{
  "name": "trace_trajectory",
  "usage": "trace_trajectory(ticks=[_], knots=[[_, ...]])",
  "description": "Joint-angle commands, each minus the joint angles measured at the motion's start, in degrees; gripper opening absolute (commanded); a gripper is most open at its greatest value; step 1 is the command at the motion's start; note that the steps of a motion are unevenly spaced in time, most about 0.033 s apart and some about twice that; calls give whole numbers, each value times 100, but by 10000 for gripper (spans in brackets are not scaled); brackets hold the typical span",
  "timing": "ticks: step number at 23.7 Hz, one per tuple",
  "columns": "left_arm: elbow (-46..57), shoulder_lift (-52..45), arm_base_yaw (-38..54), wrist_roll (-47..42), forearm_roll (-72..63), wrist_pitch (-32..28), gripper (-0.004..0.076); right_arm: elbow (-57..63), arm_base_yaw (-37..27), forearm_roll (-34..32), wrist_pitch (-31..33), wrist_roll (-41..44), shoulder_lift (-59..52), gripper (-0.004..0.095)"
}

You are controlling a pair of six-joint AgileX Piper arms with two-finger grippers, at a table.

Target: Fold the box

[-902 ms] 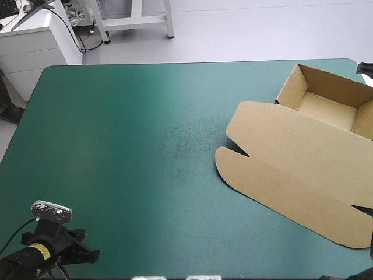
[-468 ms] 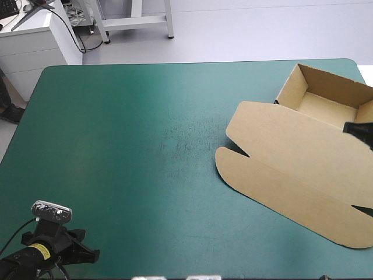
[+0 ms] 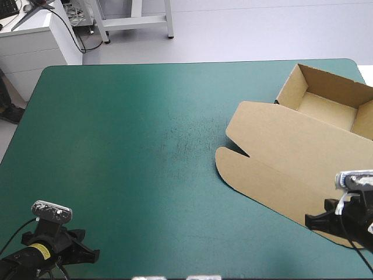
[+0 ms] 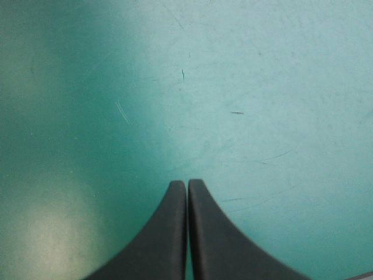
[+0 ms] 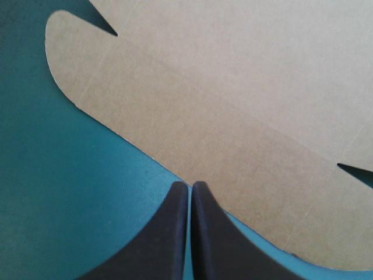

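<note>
Where the teal-green cover (image 3: 128, 151) meets the right edge of the table (image 3: 175, 65), the brown box (image 3: 291, 146) lies as an open tray with its lid flat. The tray (image 3: 326, 111) stands at the far right corner with its walls raised. The lid (image 3: 274, 175) spreads from it toward the near left and ends in a rounded flap (image 3: 230, 166) with a small notch (image 3: 242, 153) beside it.

The right gripper (image 5: 190, 185) hangs over the near edge of the lid, close to the right edge of the table. Its black fingers (image 5: 166, 239) are pressed together into one point with nothing between them, and the tip is just at the border between board and cover.

The left gripper (image 4: 186, 182) is well apart from the box, at the near left corner of the table, over bare cover with thin scratches (image 4: 122, 111). Its fingers are together too and hold nothing.
</note>
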Motion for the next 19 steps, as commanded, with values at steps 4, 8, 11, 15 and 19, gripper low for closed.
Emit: trace_trajectory(ticks=[4,8,11,15,19], knots=[[-129,52,-22,3,-65,-275,-8,855,29,76,-374,-323,-627,0],[-129,52,-22,3,-144,-275,-8,1341,29,88,-453,-395,-904,0],[-129,52,-22,3,-395,-275,-8,1714,29,262,-754,-579,-1112,0],[-129,52,-22,3,-631,-275,-8,1941,29,559,-879,-1023,-1174,0],[-129,52,-22,3,-595,-275,-8,2206,29,724,-994,-1070,-1174,0]])
